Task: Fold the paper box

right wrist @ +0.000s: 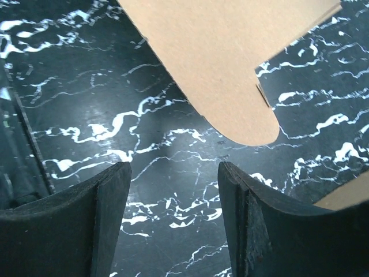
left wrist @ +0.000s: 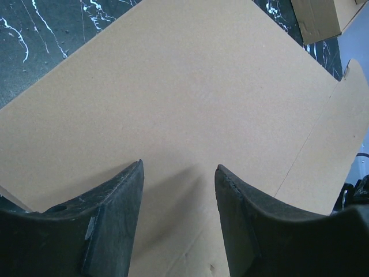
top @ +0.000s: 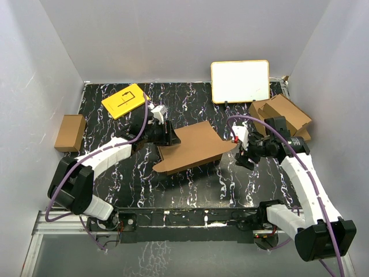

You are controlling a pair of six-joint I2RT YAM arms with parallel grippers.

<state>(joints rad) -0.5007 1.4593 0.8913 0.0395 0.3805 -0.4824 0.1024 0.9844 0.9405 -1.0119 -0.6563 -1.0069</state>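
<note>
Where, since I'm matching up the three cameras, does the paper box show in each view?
Top external: paper box lies mid-table.
Left wrist: paper box fills most of the frame.
Right wrist: paper box at the top edge, a rounded flap reaching down.
Shared landmark: the black white-veined table.

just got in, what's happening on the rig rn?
Two arms are working on the paper box, mostly folded, its front flap not yet tucked in, mid-table. The left gripper is open at the box's left edge, poised over its big panel. The right gripper is open too, just short of a rounded flap, holding nothing.
</note>
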